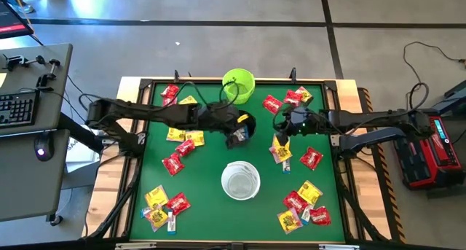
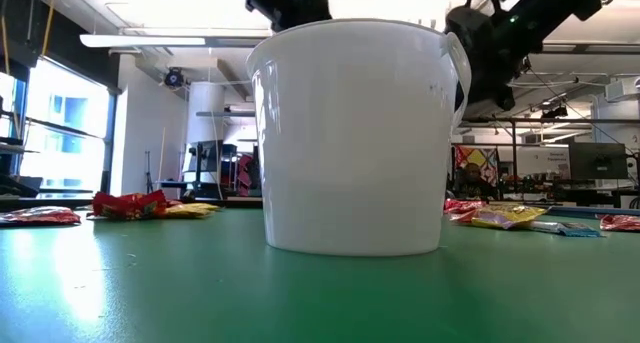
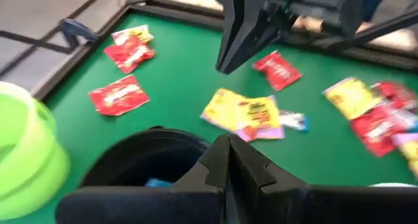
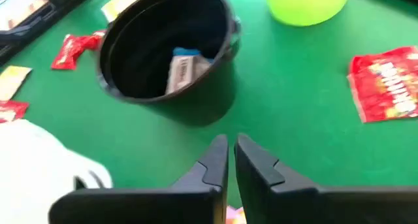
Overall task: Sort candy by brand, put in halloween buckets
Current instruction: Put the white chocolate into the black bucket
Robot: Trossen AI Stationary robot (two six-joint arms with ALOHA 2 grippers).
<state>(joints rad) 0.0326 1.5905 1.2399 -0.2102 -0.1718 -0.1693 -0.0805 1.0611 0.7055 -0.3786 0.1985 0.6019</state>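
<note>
Three buckets stand on the green table: a lime green one [image 1: 238, 86] at the far edge, a black one [image 1: 245, 127] in the middle and a white one [image 1: 240, 179] nearer the front. A blue-and-white candy packet [image 4: 183, 67] lies inside the black bucket [image 4: 166, 51]. My left gripper [image 3: 228, 149] hangs shut over the black bucket's rim [image 3: 147, 152], with nothing between its fingers. Just right of that bucket, my right gripper [image 4: 228, 152] is shut and holds nothing, above two yellow packets [image 3: 241, 113].
Red and yellow packets lie scattered: far left [image 1: 171, 93], left of centre [image 1: 182, 144], near left [image 1: 164, 206], far right [image 1: 291, 98], right of centre [image 1: 311, 159], near right [image 1: 302, 206]. A raised dark frame [image 1: 342, 162] borders the table. The white bucket [image 2: 355, 133] fills the low view.
</note>
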